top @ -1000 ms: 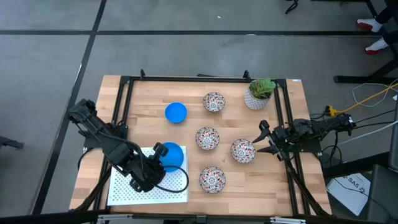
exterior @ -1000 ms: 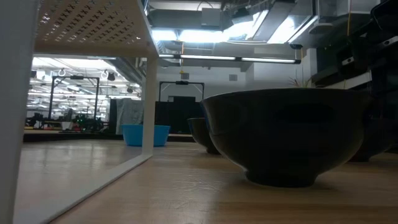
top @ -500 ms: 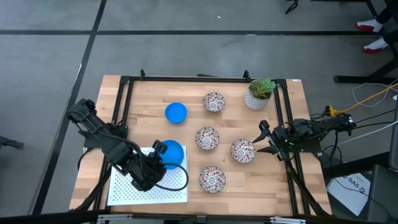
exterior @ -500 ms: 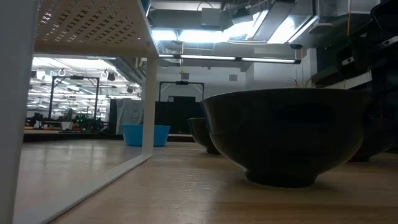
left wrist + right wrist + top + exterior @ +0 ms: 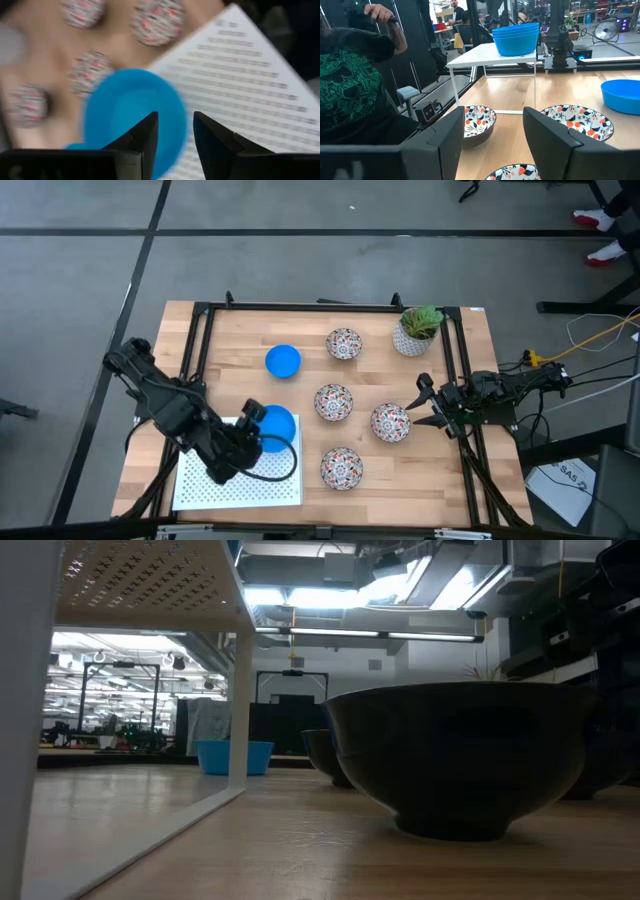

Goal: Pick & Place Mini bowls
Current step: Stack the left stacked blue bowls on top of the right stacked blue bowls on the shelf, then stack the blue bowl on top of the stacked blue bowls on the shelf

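Note:
A stack of bright blue mini bowls (image 5: 279, 428) (image 5: 516, 37) rests on a white perforated shelf (image 5: 240, 480) at the table's near left. My left gripper (image 5: 250, 420) (image 5: 175, 135) is open at the stack's left rim, with the top bowl (image 5: 132, 112) just beyond its fingertips. One blue bowl (image 5: 283, 361) and several red-patterned bowls (image 5: 333, 402) (image 5: 344, 343) (image 5: 341, 468) sit on the wood. My right gripper (image 5: 424, 406) (image 5: 492, 145) is open at the right edge, beside a patterned bowl (image 5: 391, 422).
A white pot with a green plant (image 5: 415, 330) stands at the far right. A black frame (image 5: 300, 307) borders the table. The shelf's leg (image 5: 240, 690) and a dark bowl (image 5: 460, 760) fill the low view. A person in a green-printed shirt (image 5: 350, 75) stands beyond the table.
My left gripper has risen a little over the blue stack. The stack stays on the shelf. My right arm has kept still.

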`<action>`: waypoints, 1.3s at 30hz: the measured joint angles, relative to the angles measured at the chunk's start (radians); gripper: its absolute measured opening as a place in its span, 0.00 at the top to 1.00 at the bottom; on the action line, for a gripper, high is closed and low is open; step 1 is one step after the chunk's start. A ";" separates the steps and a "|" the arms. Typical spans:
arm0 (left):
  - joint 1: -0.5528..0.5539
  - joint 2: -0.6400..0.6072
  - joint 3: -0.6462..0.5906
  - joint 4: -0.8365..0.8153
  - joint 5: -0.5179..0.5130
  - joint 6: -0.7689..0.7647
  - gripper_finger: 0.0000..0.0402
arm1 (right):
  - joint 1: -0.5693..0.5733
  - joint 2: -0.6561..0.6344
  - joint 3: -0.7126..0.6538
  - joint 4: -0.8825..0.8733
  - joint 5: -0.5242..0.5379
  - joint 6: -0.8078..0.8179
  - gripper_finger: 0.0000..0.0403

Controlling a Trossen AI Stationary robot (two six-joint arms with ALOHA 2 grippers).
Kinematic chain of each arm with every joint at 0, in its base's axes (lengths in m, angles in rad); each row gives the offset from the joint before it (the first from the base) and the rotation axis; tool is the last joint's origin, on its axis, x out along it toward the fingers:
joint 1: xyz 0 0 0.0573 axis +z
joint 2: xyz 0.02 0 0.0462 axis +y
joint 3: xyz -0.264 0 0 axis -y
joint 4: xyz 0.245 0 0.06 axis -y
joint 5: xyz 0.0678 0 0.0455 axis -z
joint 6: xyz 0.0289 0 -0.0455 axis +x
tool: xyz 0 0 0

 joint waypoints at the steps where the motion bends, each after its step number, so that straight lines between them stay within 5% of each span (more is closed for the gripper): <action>1: 0.001 -0.006 0.008 -0.001 -0.037 0.022 0.71 | 0.000 0.000 0.000 0.000 0.000 -0.001 0.50; 5: 0.031 -0.034 0.019 -0.003 -0.153 0.121 0.72 | 0.000 0.000 0.000 0.000 0.000 0.000 0.50; 12: 0.196 -0.096 0.019 -0.009 -0.161 0.144 0.72 | 0.000 0.000 0.000 0.000 0.000 0.001 0.50; 30: 0.696 -0.136 -0.045 -0.048 -0.094 0.075 0.75 | 0.000 0.000 0.000 0.000 0.000 0.001 0.50; 39: 0.891 -0.136 -0.127 -0.011 0.068 0.125 0.76 | 0.000 0.000 0.000 0.000 0.000 0.001 0.50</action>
